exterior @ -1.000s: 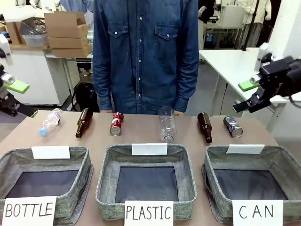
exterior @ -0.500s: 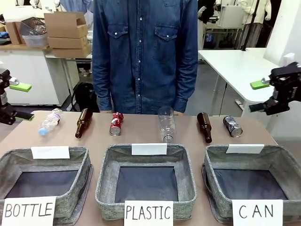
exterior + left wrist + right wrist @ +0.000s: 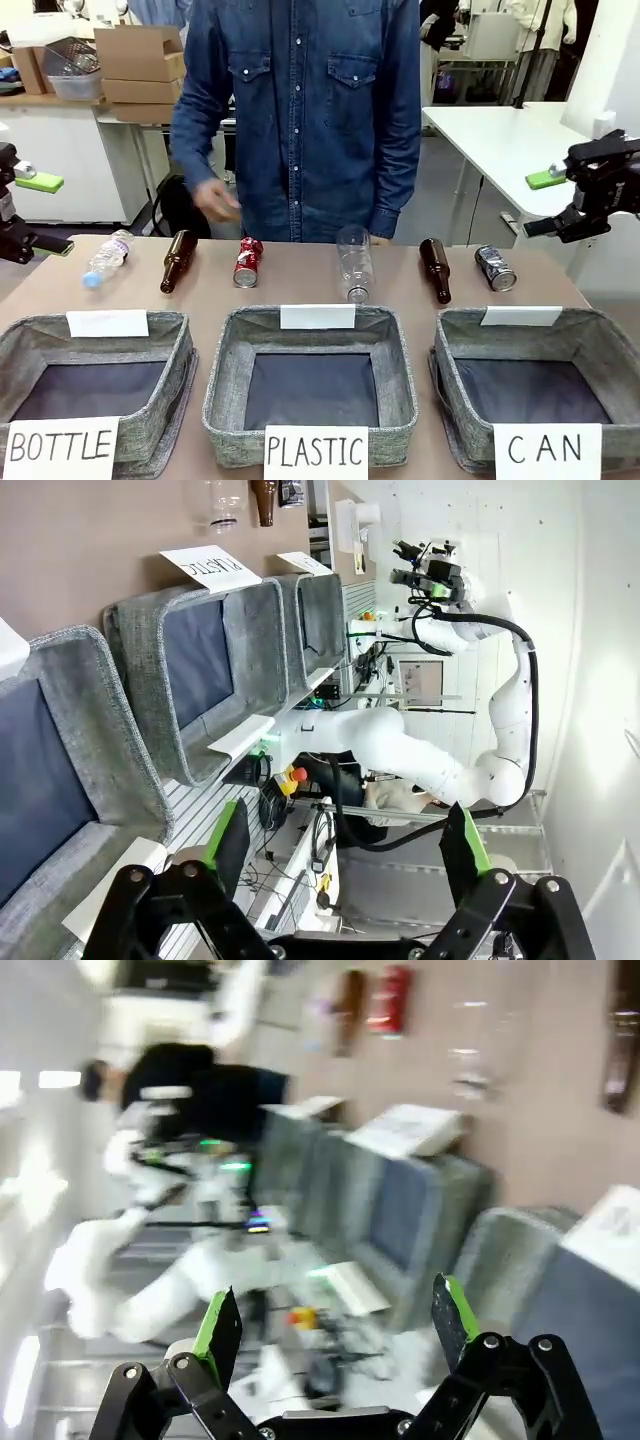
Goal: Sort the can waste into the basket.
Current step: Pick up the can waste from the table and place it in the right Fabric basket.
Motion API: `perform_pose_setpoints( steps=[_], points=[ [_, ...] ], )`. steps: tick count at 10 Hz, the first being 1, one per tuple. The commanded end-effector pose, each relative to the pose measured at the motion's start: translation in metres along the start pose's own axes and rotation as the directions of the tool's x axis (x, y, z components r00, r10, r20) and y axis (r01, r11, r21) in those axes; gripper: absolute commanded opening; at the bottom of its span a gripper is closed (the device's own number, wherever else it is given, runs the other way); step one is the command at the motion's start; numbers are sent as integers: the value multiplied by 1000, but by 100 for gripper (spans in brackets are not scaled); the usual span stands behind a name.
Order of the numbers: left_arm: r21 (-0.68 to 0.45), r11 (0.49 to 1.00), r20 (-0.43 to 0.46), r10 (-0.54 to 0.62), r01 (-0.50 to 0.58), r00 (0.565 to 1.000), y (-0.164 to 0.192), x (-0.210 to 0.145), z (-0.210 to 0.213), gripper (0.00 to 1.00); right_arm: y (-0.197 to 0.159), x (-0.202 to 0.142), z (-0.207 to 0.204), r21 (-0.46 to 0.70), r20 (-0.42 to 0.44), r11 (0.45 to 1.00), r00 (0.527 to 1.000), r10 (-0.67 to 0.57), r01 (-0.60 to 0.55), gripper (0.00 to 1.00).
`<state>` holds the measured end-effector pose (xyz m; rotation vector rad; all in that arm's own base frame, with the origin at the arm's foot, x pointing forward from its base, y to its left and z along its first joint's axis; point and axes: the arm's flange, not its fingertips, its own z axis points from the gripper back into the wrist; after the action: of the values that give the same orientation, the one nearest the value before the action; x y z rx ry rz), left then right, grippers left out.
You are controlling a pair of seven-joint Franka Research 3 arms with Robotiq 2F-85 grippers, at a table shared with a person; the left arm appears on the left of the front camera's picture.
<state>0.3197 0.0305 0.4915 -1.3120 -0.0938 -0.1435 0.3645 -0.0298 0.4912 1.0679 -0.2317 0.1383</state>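
From the front, the person's hand (image 3: pixel 215 200) has come up. The red can (image 3: pixel 247 262) and blue can (image 3: pixel 495 268) lie unmoved (the blue one just beyond the CAN basket (image 3: pixel 590 330)). Left wrist view: the left gripper (image 3: pixel 345 845) is spread wide. Right wrist view: the right gripper (image 3: pixel 335 1328) is likewise apart.

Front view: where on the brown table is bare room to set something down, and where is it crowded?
Widest bare patch: between the crushed red can and the large clear plastic bottle. Smaller ones: left of the small clear plastic bottle, right of the dark blue can. Crowded: the three grey fabric baskets fill the near edge.
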Motion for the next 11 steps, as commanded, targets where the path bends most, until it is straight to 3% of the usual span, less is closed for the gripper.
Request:
perform_pose_setpoints(
  steps=[1, 2, 4, 5, 6, 7, 9, 10, 11],
  points=[
    [-21, 999, 6, -24, 24, 1000, -2, 3, 0, 100, -4, 7, -7, -794, 67, 607, 985, 157, -43, 100],
    [-21, 999, 6, -24, 24, 1000, -2, 3, 0, 100, -10, 13, 0, -876, 145, 481, 973, 181, 41, 100],
    [-21, 999, 6, -24, 24, 1000, -2, 3, 0, 100, -15, 12, 6, -887, 152, 461, 964, 217, 36, 100],
    [-21, 999, 6, -24, 24, 1000, -2, 3, 0, 100, -17, 7, 24, -856, 252, 504, 943, 216, 113, 100],
    [-21, 999, 6, -24, 24, 1000, -2, 3, 0, 100, -12, -6, 48, -739, 398, 636, 905, 148, 221, 100],
    [-21, 999, 6, -24, 24, 1000, -2, 3, 0, 100, -12, 22, 30, -711, 123, 695, 954, 273, -107, 100],
    [-21, 999, 6, -24, 24, 1000, -2, 3, 0, 100, -12, 22, 30, -711, 123, 695, 954, 273, -107, 100],
    [-21, 999, 6, -24, 24, 1000, -2, 3, 0, 100, -14, 12, 37, -751, 206, 660, 944, 258, -16, 100],
    [-21, 999, 6, -24, 24, 1000, -2, 3, 0, 100, -26, 54, 27, -794, 216, 603, 965, 150, 83, 100]
  ],
)
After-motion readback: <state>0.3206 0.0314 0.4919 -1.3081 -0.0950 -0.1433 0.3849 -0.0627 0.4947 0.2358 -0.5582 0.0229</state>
